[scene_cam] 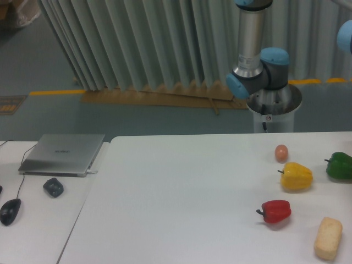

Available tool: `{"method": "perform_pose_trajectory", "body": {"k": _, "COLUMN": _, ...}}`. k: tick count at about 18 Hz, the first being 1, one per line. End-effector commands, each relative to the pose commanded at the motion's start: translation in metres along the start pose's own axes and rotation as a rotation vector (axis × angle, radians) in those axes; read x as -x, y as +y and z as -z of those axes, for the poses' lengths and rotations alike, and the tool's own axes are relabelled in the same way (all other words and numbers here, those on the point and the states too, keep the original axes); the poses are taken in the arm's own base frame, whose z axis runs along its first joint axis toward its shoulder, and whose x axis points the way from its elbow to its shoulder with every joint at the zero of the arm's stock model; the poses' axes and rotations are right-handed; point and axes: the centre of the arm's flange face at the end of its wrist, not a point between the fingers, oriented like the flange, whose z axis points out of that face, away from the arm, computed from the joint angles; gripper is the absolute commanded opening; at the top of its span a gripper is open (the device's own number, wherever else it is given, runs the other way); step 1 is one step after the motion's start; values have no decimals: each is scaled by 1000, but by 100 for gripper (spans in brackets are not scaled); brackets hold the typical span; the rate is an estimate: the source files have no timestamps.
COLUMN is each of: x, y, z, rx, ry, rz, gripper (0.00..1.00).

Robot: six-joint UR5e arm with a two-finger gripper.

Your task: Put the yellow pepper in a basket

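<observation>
The yellow pepper [296, 176] lies on its side on the white table [181, 198] at the right, its dark stem pointing left. No basket shows in this view. Only the arm's base and lower joints [258, 77] are visible behind the table's far edge; the gripper itself is out of the frame.
A red pepper [276, 211] lies in front of the yellow one, a green pepper [339, 165] at the right edge, a small egg [281, 153] behind, and a bread-like block [328, 238] at the front right. On the left desk sit a laptop [63, 154], a mouse [10, 211] and a dark object [53, 187].
</observation>
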Motion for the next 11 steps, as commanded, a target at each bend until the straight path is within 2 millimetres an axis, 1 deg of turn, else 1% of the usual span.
{"method": "perform_pose_trajectory", "body": {"k": 1, "x": -1, "y": -2, "z": 0, "rx": 9, "ry": 0, "rz": -28, "gripper": 100}}
{"method": "perform_pose_trajectory", "body": {"k": 2, "x": -12, "y": -17, "z": -4, "rx": 159, "ry": -21, "rz": -171, "gripper": 100}}
{"method": "perform_pose_trajectory", "body": {"k": 3, "x": -15, "y": -28, "z": -10, "rx": 180, "ry": -19, "rz": -199, "gripper": 100}}
{"method": "perform_pose_trajectory", "body": {"k": 11, "x": -14, "y": -29, "z": -12, "rx": 173, "ry": -31, "rz": -193, "gripper": 100}}
